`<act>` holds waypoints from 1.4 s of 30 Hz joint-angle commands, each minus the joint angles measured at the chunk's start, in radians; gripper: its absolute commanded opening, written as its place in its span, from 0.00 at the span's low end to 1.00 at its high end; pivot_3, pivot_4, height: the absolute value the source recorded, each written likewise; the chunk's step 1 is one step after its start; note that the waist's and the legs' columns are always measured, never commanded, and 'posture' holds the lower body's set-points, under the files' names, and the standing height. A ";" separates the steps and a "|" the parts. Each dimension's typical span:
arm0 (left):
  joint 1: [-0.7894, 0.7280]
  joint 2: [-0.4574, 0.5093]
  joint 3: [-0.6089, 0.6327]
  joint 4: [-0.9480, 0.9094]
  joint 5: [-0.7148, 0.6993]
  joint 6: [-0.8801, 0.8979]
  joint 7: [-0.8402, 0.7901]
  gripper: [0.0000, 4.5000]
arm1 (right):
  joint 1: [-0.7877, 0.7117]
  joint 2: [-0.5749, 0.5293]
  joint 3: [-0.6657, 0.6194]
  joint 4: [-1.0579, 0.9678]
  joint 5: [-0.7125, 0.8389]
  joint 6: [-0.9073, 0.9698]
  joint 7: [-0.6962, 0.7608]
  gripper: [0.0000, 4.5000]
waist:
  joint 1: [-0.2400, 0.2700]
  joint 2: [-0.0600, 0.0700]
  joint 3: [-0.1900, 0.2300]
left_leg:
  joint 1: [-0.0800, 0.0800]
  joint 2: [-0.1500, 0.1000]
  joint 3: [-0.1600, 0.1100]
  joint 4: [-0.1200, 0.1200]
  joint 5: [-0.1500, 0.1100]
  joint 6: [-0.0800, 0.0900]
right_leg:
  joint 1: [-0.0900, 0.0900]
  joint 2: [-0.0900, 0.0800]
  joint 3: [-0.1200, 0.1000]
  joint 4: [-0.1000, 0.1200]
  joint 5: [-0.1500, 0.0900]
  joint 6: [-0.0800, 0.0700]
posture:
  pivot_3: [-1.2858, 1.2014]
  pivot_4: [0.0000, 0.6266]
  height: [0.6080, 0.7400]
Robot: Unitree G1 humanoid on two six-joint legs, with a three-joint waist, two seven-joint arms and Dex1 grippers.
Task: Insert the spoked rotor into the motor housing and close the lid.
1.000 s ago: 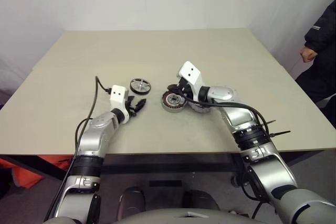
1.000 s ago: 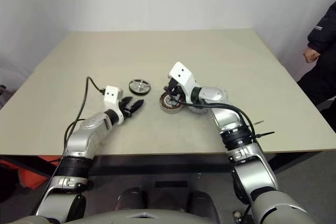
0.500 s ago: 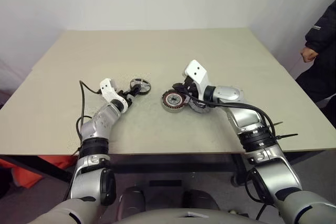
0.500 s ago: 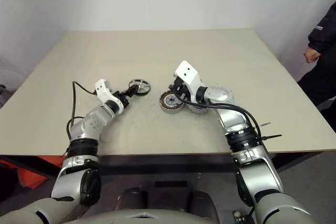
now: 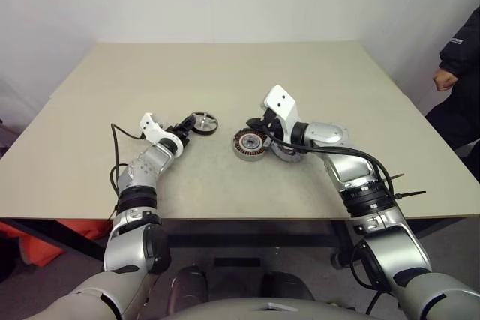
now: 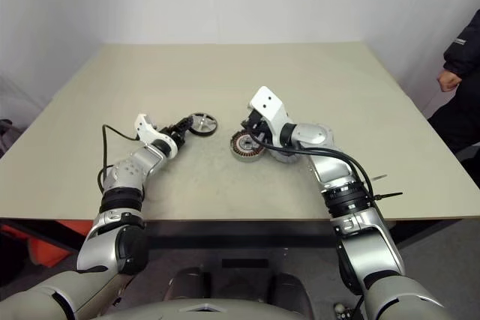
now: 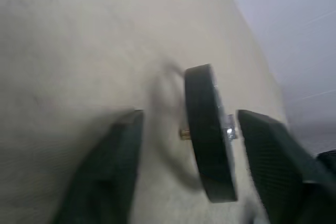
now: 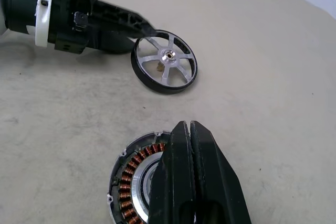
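Plain beige table (image 5: 225,73) against white walls; a person's dark sleeve (image 5: 459,46) at right edge. Left gripper (image 5: 189,127) is spread around the wheel (image 5: 202,122); right gripper (image 5: 257,135), pressed together, sits over the motor housing (image 5: 248,145).

No readable text, labels, brands, numbers or signs in any view. The person's dark sleeve (image 5: 459,43) at the far right edge carries a small pale strip that could be a label, but it's too small to read.
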 commanded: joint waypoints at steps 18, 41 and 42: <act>0.010 0.000 -0.036 -0.030 -0.021 0.035 -0.034 0.56 | -0.020 0.004 -0.015 -0.028 0.015 -0.015 -0.009 0.00 | -0.001 0.000 0.000 | 0.000 0.000 0.000 0.000 -0.001 0.001 | 0.000 0.000 0.000 -0.001 0.002 -0.004 | 0.52 0.00 1.00; 0.011 -0.004 -0.038 -0.059 -0.057 0.089 -0.037 0.19 | -0.032 -0.003 -0.025 -0.005 0.006 -0.022 -0.039 0.00 | -0.003 -0.002 0.001 | -0.001 0.000 0.000 0.000 -0.001 0.001 | 0.000 0.000 0.000 -0.001 0.002 -0.004 | 0.52 0.00 1.00; 0.011 -0.005 -0.037 -0.061 -0.057 0.091 -0.035 0.15 | -0.034 -0.005 -0.026 -0.002 0.005 -0.023 -0.040 0.00 | -0.003 -0.002 0.001 | -0.001 0.000 0.000 0.000 -0.001 0.001 | 0.000 0.000 0.000 -0.001 0.002 -0.004 | 0.52 0.00 1.00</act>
